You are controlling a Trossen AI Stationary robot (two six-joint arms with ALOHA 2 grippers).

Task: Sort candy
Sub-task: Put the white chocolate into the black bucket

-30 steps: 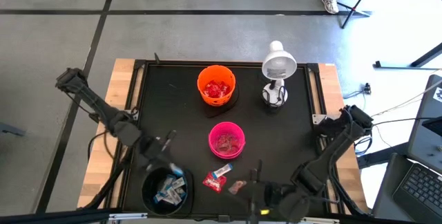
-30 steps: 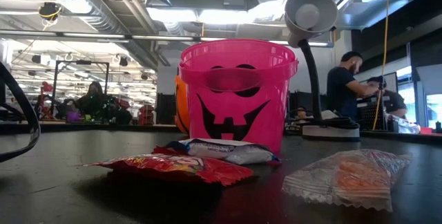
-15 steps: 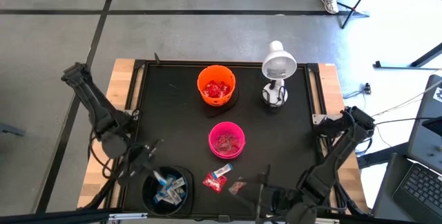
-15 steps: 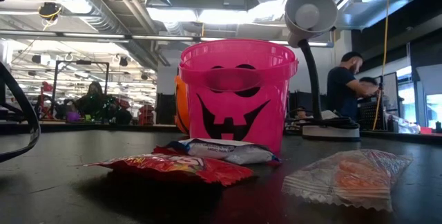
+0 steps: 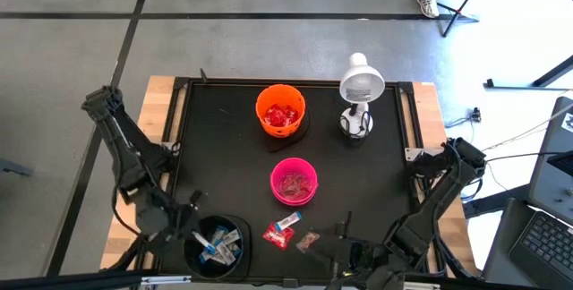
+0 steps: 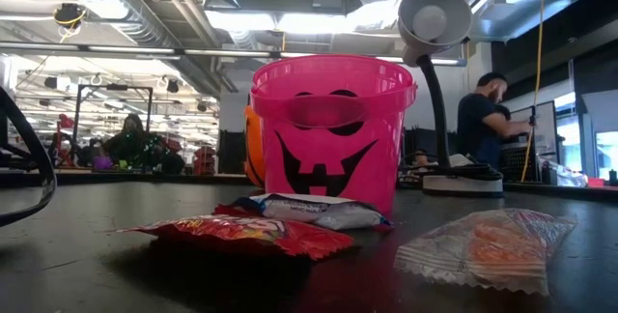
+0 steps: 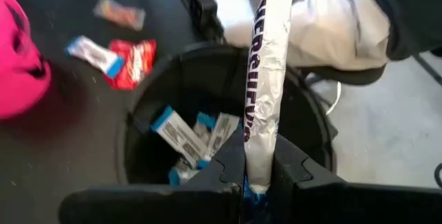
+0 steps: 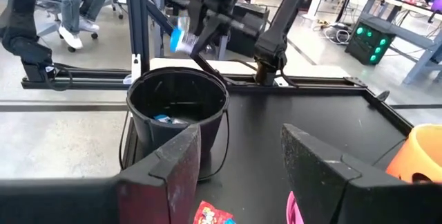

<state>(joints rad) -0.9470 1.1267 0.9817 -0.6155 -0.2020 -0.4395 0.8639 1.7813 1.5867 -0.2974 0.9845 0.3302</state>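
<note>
Currently left pincer (image 7: pixel 257 175) pinches a silver-blue candy bar (image 7: pixel 264 79) over the black bowl (image 7: pixel 148 92) — right pincer (image 8: pixel 238 158) spread, near table edge.

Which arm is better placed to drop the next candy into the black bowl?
Left. Its gripper is shut on a silver bar right above the black bowl. The right gripper is open, empty and well to the right of the bowl.

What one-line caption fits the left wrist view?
Left end effector shut on a silver-and-blue candy bar above the black bowl of similar bars.
</note>
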